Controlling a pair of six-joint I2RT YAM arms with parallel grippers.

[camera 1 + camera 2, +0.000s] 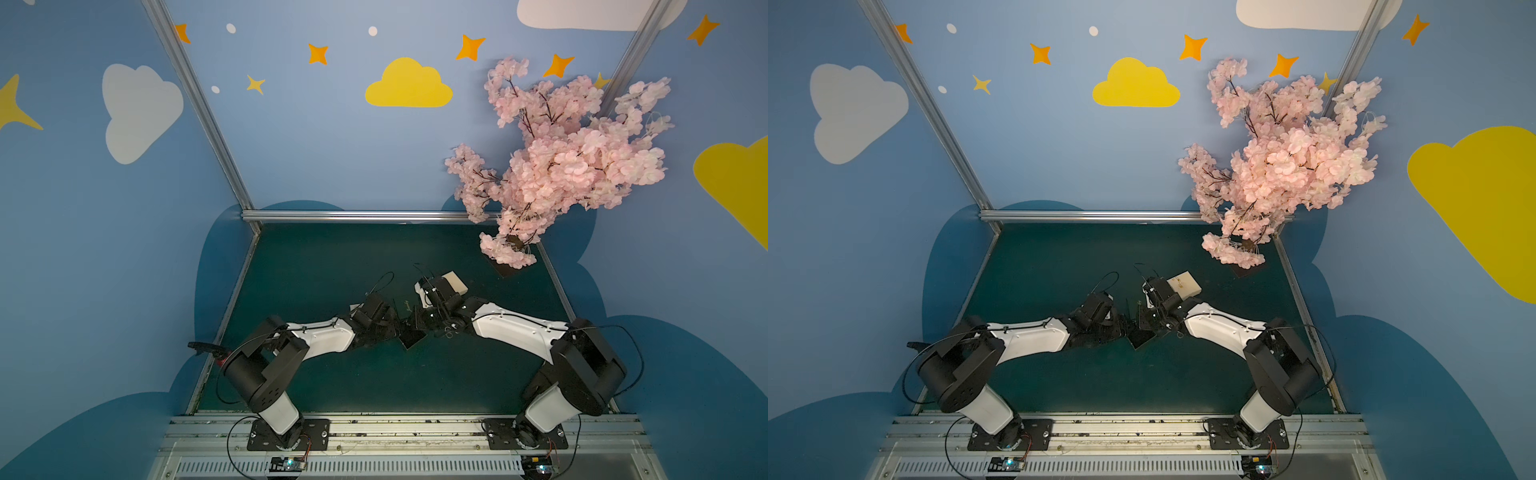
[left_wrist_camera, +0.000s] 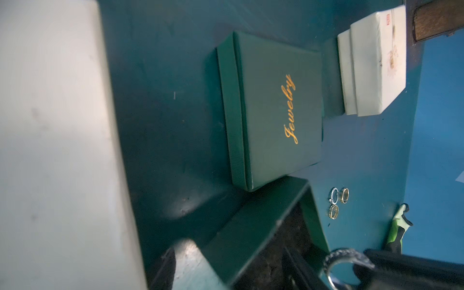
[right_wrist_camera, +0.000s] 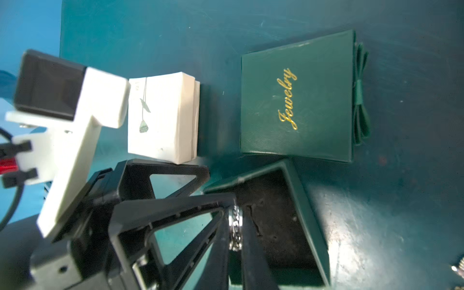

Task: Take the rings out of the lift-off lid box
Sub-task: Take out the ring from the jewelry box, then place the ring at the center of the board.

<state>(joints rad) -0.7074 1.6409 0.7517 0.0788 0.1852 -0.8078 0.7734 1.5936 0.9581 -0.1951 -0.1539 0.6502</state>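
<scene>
On apparent green lid (image 3: 324, 100), gold "Jewelry"

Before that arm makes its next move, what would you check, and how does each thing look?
1. Is the ring pinched in the right gripper: ok.
2. Is the lid off and lying beside the green box: ok.
3. Is the box free of other rings: cannot tell, since the right gripper hides part of its floor.
4. Is there bare table beside the three rings lying outside the box: ok.
5. Is the left gripper steadying the box: cannot tell.
</scene>
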